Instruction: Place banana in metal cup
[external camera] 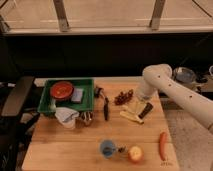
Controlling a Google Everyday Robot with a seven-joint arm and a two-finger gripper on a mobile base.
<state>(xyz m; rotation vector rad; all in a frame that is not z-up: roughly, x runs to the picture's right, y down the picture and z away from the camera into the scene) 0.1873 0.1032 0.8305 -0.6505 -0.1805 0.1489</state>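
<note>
Wooden worktop (60, 145) fills the lower part of the view. White robot arm (175, 95) comes in from picture-right, bends at the elbow & drops toward the worktop's far-right area. Green tray (67, 81) sits at the worktop's far picture-left corner, w/ a red bowl (62, 90) inside. A white cloth-like bundle (66, 116) lies against the tray's near edge.

Gripper (140, 108) is low over the banana (129, 115), jaws apart, nothing clamped btwn them. A dark block (146, 110) is at the banana's picture-right end; can't tell if it touches. Banana lies flat on the worktop, right of ctr, pale strips splayed.

Carrot (162, 142) lies near the front-right edge. Black utensil (106, 107) lies btwn tray & banana. Dark red grapes (124, 96) sit just behind the banana. Apple (135, 154) & blue cup (106, 148) stand near each other at the front.

Metal cup (87, 118) stands just beside the white bundle, near the tray's front-right corner. It's well apart from the banana, w/ the utensil btwn them.
</note>
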